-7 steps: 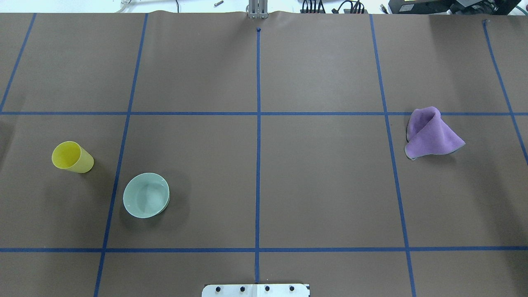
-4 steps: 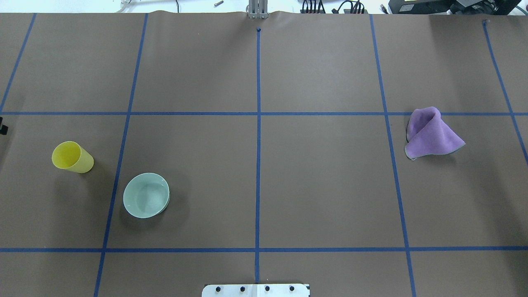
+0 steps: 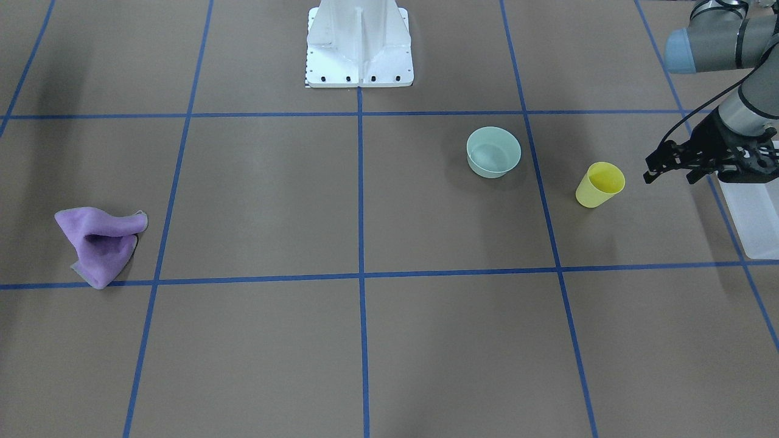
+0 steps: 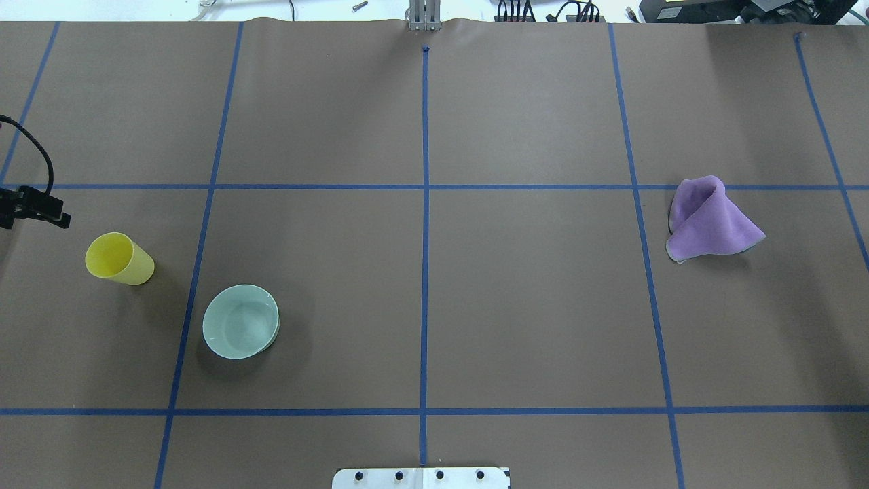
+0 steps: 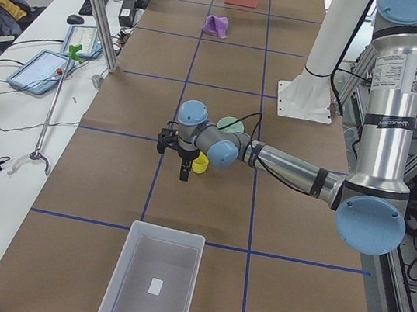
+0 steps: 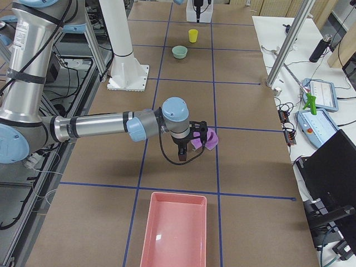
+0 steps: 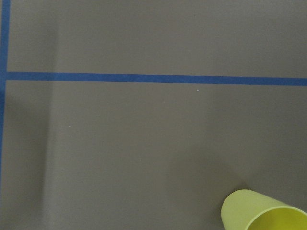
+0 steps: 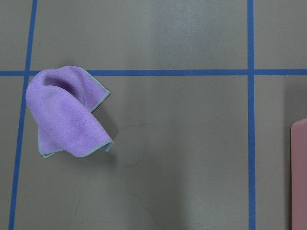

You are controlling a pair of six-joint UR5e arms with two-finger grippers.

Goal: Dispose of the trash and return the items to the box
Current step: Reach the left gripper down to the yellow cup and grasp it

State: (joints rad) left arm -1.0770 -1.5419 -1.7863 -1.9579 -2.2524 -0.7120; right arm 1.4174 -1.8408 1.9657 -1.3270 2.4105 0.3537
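Note:
The yellow cup (image 3: 600, 184) stands upright on the brown table, also in the overhead view (image 4: 119, 258) and at the bottom right of the left wrist view (image 7: 261, 213). The mint-green bowl (image 3: 493, 152) stands upright beside it (image 4: 241, 321). My left gripper (image 3: 668, 175) hovers open and empty just outside the cup, between it and the translucent box (image 3: 754, 213), which lies at the table's left end (image 5: 150, 281). My right gripper (image 6: 183, 153) hovers close to the purple cloth (image 6: 204, 138); it is open and empty.
The purple cloth (image 4: 709, 221) lies crumpled on the right side, also in the right wrist view (image 8: 67, 112). A pink tray (image 6: 172, 228) lies at the table's right end. The white robot pedestal (image 3: 359, 48) stands at the table's near edge.
My left gripper has come into the overhead view from the left edge, toward the yellow cup. The cup, bowl and cloth have not moved.

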